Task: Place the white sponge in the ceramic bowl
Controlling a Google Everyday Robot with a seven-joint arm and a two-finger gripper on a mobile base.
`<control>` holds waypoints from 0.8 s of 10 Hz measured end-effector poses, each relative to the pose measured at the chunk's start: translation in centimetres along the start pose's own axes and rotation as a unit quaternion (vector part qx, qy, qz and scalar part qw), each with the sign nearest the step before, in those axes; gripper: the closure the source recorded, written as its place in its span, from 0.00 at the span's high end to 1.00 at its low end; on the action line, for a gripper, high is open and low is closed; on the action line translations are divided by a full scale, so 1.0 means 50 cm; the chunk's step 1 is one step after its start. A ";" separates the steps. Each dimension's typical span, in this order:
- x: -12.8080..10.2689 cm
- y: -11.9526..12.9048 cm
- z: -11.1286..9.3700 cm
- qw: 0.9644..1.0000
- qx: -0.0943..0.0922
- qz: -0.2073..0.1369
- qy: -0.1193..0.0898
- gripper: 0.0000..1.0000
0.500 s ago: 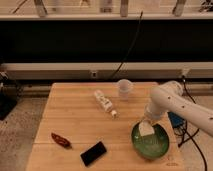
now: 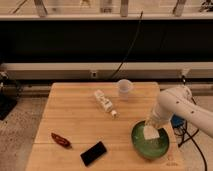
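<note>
White, soft rectangular sponge (image 2: 151,132) clamped in the fingers of the gripper (image 2: 152,125), just over the bowl's green inside.
The round, glossy dark-green ceramic bowl (image 2: 137,143) sits at the wooden bench's (image 2: 75,117) front right corner, near a flat black phone (image 2: 93,153).

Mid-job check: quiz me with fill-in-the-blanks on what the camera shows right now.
The claw, with the white sponge at its tip, is over the ____ ceramic bowl. The white bottle lies on its ____. The black phone lies on the ____ table.
Missing words: green; side; wooden.
</note>
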 end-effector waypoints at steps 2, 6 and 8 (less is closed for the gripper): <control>-0.009 0.015 0.008 1.000 -0.003 0.007 -0.004 0.00; -0.021 0.031 0.042 1.000 -0.017 0.010 -0.007 0.09; -0.022 0.036 0.054 1.000 -0.027 0.009 -0.004 0.29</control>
